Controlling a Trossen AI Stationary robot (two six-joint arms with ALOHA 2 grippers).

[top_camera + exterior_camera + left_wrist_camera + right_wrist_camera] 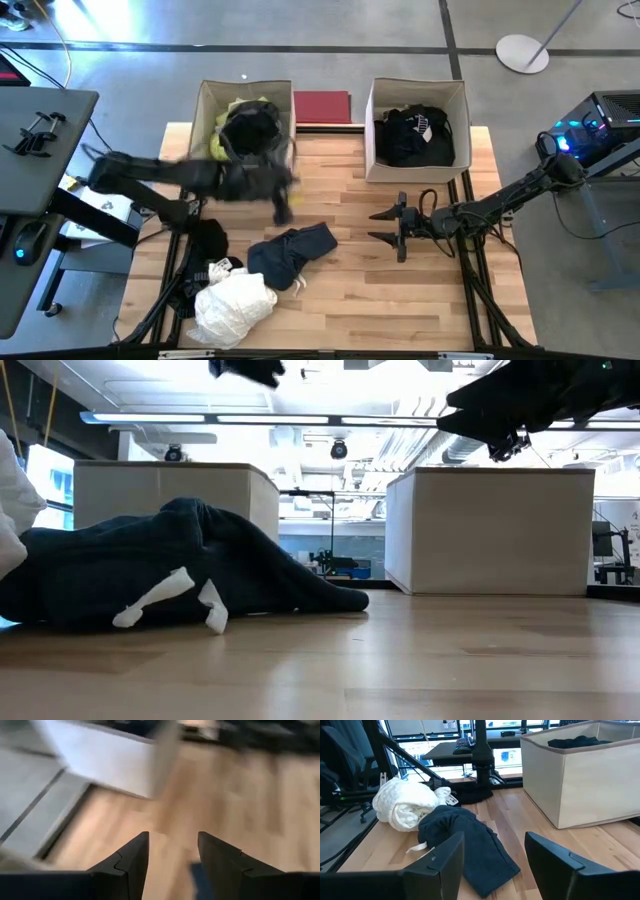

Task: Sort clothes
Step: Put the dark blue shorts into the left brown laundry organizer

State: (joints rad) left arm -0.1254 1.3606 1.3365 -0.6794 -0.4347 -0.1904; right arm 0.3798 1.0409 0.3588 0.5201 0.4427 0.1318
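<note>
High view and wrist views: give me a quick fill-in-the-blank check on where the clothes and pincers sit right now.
1. The crumpled white fabric garment lies on the wooden ____.
2. The black fabric garment with white print lies inside the ____-hand beige fabric box in the high view.
3. The right pincer hovers with its fingers ____.
4. The dark navy fabric garment lies ____ the white one.

Missing: table; right; open; beside

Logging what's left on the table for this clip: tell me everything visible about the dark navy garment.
The dark navy garment is soft, thick-looking fabric, crumpled in a loose heap on the wooden table, near its middle. White tags or ties hang from it. It lies beside the white garment; contact is unclear. Neither gripper touches it.
</note>
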